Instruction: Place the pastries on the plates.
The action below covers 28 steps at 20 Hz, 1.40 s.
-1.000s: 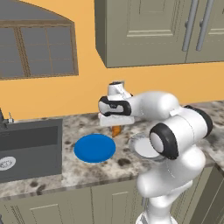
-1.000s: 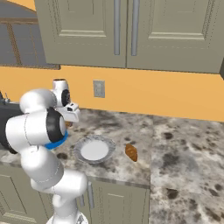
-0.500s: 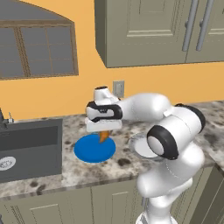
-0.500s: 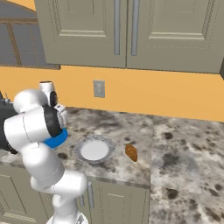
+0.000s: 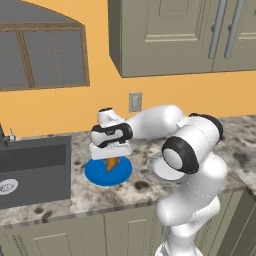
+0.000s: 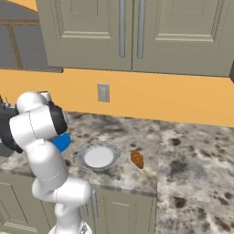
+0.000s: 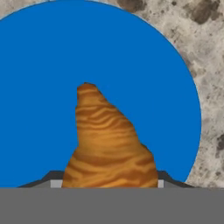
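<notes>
The gripper pinched one pastry and hung over the blue plate on the table, while the other pastry lay just beside the white plate.

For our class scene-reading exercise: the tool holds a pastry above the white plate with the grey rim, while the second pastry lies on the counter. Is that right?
Not quite. The tool holds the pastry above the blue plate, as the hand view shows. The white plate sits apart with nothing on it. The second pastry does lie on the counter.
</notes>
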Available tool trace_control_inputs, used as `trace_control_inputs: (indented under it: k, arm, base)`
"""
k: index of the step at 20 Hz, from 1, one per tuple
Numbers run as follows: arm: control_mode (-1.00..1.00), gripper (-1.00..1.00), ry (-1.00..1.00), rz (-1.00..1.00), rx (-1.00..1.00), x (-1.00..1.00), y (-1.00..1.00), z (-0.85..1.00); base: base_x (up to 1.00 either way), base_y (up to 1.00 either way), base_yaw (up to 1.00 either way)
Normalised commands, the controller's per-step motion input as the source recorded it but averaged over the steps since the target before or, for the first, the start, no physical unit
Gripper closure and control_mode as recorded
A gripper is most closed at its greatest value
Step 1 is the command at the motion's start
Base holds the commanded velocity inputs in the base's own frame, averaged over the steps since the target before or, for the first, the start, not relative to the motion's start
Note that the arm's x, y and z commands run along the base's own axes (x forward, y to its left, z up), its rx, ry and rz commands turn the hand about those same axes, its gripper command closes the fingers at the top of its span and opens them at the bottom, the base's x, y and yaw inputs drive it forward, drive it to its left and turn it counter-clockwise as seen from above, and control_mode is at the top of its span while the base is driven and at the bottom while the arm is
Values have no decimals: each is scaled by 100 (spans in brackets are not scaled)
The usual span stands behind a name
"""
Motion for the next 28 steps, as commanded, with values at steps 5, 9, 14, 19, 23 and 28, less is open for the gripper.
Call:
trace_control_inputs:
  k: [5,9,14,19,23,28]
  arm:
    - [-100,100,0,-2,0,0,0,-23]
    - [-100,-100,0,0,-1,0,6,-10]
    - [-100,-100,3,0,-2,-3,1,12]
    - [-100,-100,3,-5,0,-7,-4,22]
    - [-100,-100,0,-1,-2,-28,-43,18]
    - [-100,-100,-1,-1,0,-45,-79,26]
  base:
    - [0,0,0]
    - [0,0,0]
    - [0,0,0]
    - [0,0,0]
    - [0,0,0]
    - [0,0,0]
